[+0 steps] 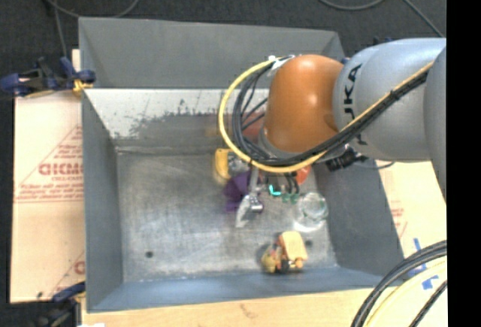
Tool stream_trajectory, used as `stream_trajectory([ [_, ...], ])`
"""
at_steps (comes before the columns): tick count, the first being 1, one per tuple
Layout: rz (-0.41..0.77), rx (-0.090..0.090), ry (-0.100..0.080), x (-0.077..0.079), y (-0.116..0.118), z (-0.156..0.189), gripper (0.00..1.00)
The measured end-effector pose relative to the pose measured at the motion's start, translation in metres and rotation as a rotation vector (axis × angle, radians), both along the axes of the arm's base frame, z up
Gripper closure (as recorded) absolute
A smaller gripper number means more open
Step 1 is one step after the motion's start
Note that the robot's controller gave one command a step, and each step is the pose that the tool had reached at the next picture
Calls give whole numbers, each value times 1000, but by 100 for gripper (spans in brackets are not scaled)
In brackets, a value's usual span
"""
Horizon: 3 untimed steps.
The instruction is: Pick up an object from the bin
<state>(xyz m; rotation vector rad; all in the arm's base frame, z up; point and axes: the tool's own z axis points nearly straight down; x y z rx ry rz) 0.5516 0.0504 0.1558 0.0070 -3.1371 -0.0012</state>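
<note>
My gripper [249,208] reaches down from under the orange cover into the right half of the bin. Its silver tip sits right beside a purple object [236,187], touching or nearly touching that object's right side. Just behind the purple object, near the back wall, lies a small yellow piece [222,164]. To the gripper's right stands a clear, round plastic cup [310,211]. Nearer the front wall lies a small yellow and brown toy [285,253].
The arm and its cables cover the back right of the bin, and a bit of something red-orange [301,176] peeks out beneath them. The left half of the bin floor is bare metal.
</note>
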Motion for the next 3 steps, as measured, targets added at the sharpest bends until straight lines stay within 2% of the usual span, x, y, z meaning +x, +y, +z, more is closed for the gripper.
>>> stream_trajectory([
  [1, -1, 0, -7, 2, 0, 4, 0],
  [2, -124, 6, -25, 47, -30, -70, 100],
  [3, -125, 6, -25, 47, -30, -70, 100],
])
